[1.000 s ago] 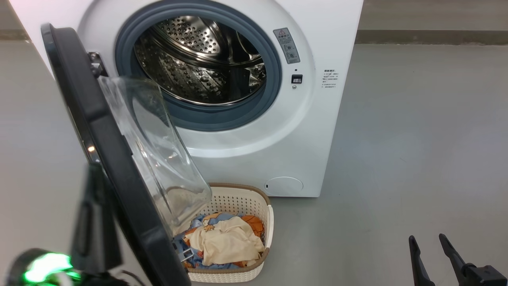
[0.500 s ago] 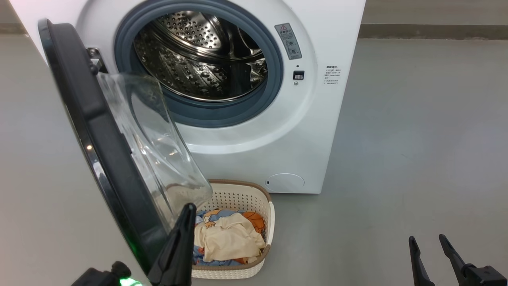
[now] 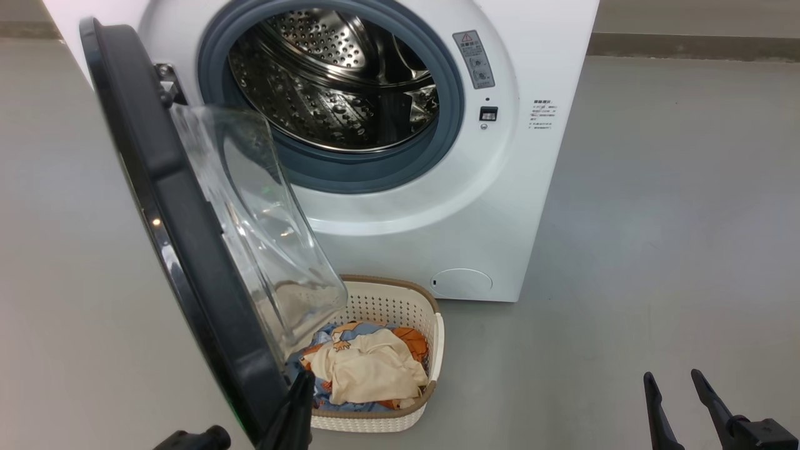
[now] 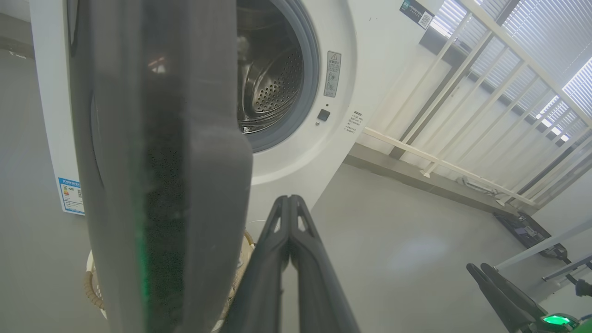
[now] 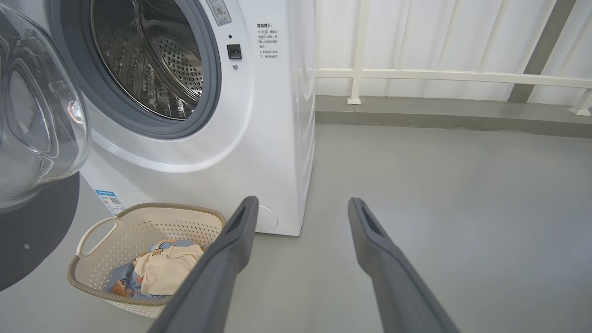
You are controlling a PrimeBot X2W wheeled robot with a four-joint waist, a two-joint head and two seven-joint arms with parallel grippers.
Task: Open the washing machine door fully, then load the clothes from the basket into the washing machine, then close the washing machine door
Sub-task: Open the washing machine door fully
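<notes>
the washing machine door (image 3: 194, 250) stands swung out on the left of the washing machine (image 3: 500, 206), its glass bowl hanging over the basket (image 3: 390, 306), which sits on the floor (image 3: 656, 219) just in front of the machine with the clothes (image 3: 369, 372) heaped inside, cream piece over blue print. the left claw (image 3: 299, 406) is clenched on nothing, fingers pressed together just beside the door's lower rim; whether it touches i cannot tell. the right claw (image 3: 672, 374) hangs released, well off to the right above the floor.
</notes>
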